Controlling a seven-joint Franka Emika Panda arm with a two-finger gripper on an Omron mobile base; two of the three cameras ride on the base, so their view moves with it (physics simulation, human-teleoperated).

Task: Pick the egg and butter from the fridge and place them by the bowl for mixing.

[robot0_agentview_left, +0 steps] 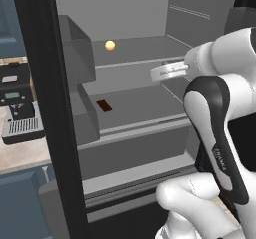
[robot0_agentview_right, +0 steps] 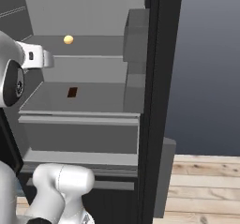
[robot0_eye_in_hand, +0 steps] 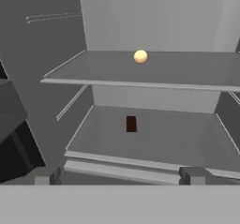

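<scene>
Progress: nothing picked yet; egg and butter are both left to fetch, and no yellow stick of butter can be made out.
Egg: small pale yellow-orange ball (robot0_eye_in_hand: 140, 56) on the upper grey shelf of the tall black-framed fridge (robot0_agentview_left: 47, 108), ahead of and above the gripper.
Other item: flat dark brown bar (robot0_eye_in_hand: 131, 123) on the lower shelf, straight ahead.
Gripper: two-finger gripper (robot0_eye_in_hand: 119, 176) spread wide, empty.
Arm: elbow bent high, wrist level, pointing into the open fridge, short of the shelves.

- My own arm hides the fridge's (robot0_agentview_left: 125, 13) right side in the left base view.
- I can't identify the dark bar (robot0_eye_in_hand: 131, 123); too small.
- The machine (robot0_agentview_left: 17, 103) is cut off by the door frame.
</scene>
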